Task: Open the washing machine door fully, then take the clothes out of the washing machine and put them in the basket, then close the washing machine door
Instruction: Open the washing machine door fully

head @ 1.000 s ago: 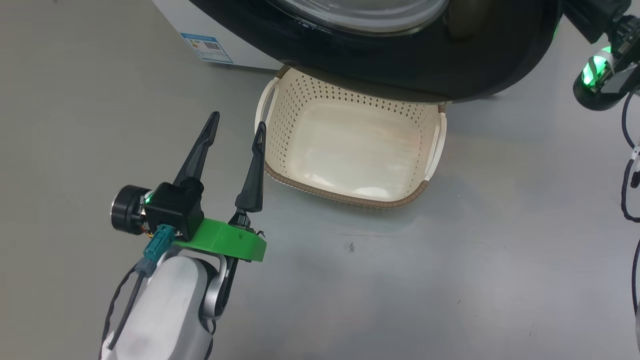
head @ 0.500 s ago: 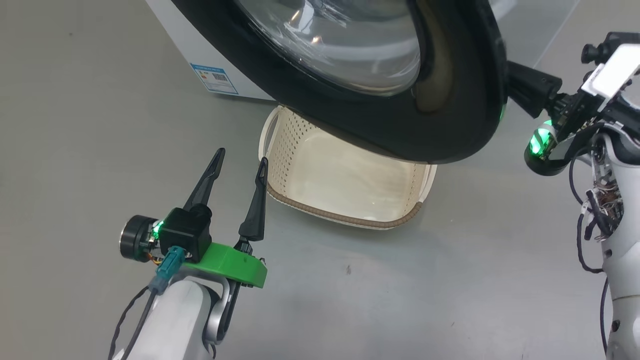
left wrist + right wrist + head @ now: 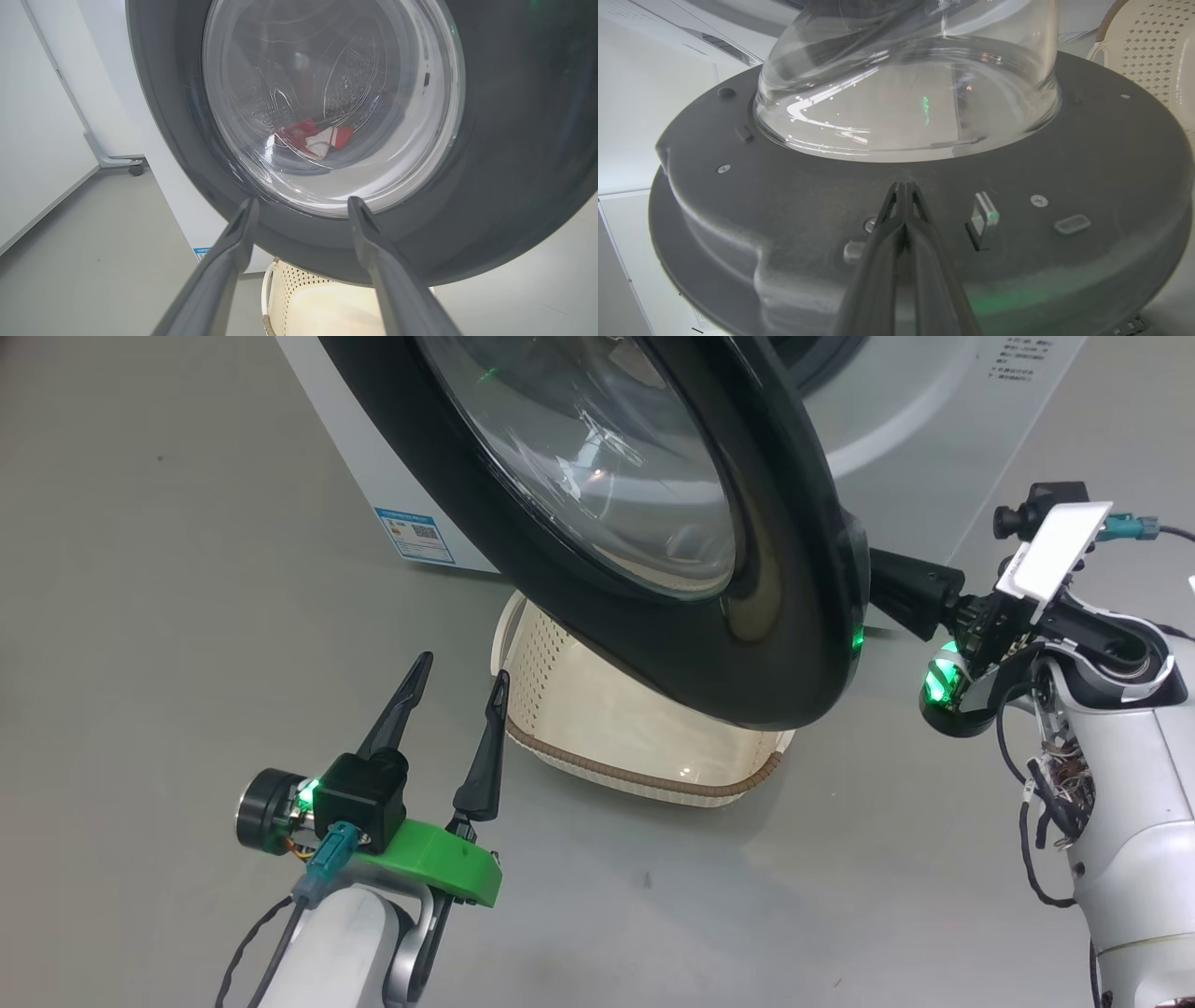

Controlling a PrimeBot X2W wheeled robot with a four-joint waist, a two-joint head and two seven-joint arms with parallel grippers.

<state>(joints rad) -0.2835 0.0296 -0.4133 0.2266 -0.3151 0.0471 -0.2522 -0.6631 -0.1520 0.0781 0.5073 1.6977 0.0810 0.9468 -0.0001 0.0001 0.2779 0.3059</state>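
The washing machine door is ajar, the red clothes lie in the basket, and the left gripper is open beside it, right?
No: the red clothes lie in the drum, seen through the washing machine door in the left wrist view. The rest holds: door ajar, left gripper open beside the basket.

Door partway open over the basket, one gripper on each side.

The round black-rimmed glass washing machine door stands out from the front of the big white front-loading washing machine behind it. It overhangs the far part of the small cream perforated plastic basket, which sits on the grey floor before the machine. The left gripper hangs just left of the basket's near corner. The right gripper lies right of the door, tips at its inner face. The red-and-white clothes lie inside the machine.
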